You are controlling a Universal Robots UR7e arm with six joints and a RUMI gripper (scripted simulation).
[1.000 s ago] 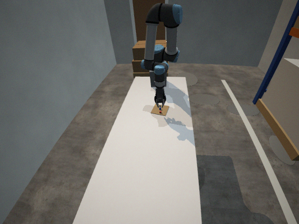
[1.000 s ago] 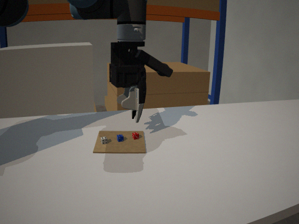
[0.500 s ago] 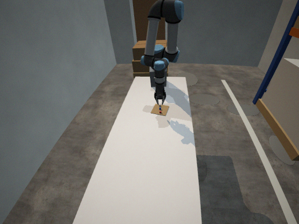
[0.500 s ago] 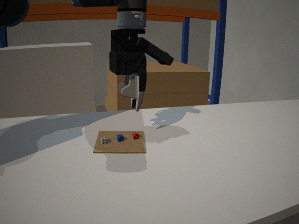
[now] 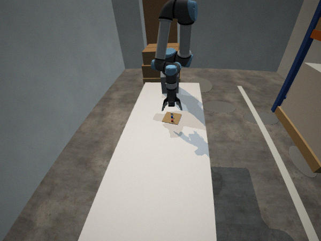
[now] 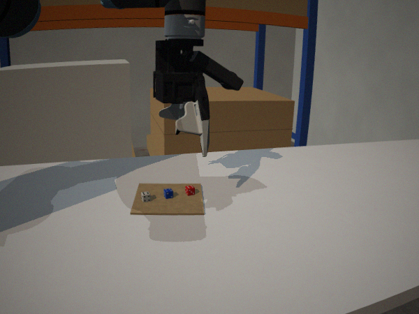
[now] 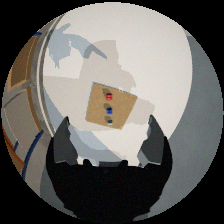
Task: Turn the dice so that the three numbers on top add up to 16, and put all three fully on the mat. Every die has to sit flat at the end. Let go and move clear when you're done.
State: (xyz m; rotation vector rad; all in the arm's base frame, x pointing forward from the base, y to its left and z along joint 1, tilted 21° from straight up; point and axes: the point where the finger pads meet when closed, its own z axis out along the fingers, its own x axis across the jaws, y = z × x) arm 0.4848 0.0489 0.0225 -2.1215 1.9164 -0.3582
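Note:
Three small dice sit in a row, each flat, on the brown mat [image 5: 166, 119] [image 6: 167, 208] [image 7: 126, 106]: a white die [image 6: 146, 197] [image 7: 109, 121], a blue die [image 5: 172, 117] [image 6: 168, 192] [image 7: 109, 108] in the middle, and a red die [image 5: 172, 121] [image 6: 190, 190] [image 7: 109, 95]. All three lie inside the mat's edges. The top numbers are too small to read. My gripper [image 5: 172, 109] [image 6: 204, 152] [image 7: 108, 116] is open wide and empty. It hangs well above the mat, on the side towards the arm's base.
The mat lies on a long white table [image 5: 160, 174] [image 6: 279, 227]. Stacked cardboard boxes [image 5: 150, 53] [image 6: 244, 115] stand behind the table's far end. A blue and orange rack [image 5: 294, 61] [image 6: 307, 70] stands off to the side, with a large beige box [image 6: 63, 105] nearby.

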